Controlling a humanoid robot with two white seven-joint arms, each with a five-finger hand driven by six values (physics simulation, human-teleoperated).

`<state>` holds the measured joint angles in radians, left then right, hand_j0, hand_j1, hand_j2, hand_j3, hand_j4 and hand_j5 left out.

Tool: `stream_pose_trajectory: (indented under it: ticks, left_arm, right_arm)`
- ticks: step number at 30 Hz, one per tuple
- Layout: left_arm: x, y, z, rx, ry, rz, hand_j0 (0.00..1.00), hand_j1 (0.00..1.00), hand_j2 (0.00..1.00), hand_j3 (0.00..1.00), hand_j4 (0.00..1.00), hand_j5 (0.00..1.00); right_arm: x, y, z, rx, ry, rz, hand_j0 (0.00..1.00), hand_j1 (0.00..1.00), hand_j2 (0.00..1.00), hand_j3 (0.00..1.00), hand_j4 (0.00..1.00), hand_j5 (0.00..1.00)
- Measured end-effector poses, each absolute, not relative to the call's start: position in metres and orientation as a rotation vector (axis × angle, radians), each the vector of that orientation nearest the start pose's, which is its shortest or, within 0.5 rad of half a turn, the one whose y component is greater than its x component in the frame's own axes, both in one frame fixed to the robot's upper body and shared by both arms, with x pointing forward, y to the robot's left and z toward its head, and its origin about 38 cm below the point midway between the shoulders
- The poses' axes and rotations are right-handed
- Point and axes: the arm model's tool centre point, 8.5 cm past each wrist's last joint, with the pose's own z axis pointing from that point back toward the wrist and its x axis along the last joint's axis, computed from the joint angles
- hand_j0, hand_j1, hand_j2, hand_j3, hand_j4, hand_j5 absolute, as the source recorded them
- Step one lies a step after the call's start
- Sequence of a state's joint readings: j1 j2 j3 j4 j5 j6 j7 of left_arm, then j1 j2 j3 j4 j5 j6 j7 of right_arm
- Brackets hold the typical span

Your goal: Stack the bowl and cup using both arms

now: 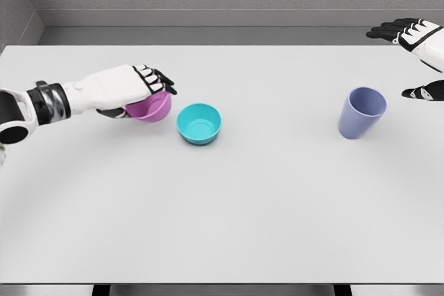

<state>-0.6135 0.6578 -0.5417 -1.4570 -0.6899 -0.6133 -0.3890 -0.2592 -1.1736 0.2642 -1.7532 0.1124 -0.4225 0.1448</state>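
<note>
Pink bowl [152, 108] is gripped by left hand [132, 88], just beside teal bowl [199, 123]. Right hand [420, 53] is spread, w/ nothing held, near lavender cup [361, 112].

The left arm entered from the picture's left edge, its white forearm running nearly level toward the right, with a dark banded wrist joint showing near the edge. The left hand [132, 90] lay palm down, its black-tipped fingers [161, 82] curled over the top and its thumb tucked beneath, closed in a grasp around the pink bowl [152, 107].

The right arm showed only at the far right edge, most of it cut off by the frame. The right hand [422, 57] was held up and spread, its fingers [388, 30] extended leftward at the top and the thumb [420, 92] well apart below, holding nothing.
</note>
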Motion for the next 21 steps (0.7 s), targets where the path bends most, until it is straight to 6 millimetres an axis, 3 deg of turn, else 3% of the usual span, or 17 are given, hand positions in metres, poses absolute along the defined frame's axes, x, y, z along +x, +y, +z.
stream_pose_trajectory:
  ticks: [13,21]
  left_arm:
    - [0.443,0.194,0.205,-0.634,2.078,2.733,0.66,0.66,0.66,0.66,0.66,0.66]
    - [0.440,0.177,0.194,-0.590,2.026,2.747,0.68,0.68,0.68,0.68,0.68,0.68]
  right_arm:
    - [0.368,-0.380,0.307,-0.639,-1.711,1.631,1.00,1.00,1.00,1.00,1.00,1.00]
    - [0.368,-0.380,0.307,-0.639,-1.711,1.631,1.00,1.00,1.00,1.00,1.00,1.00]
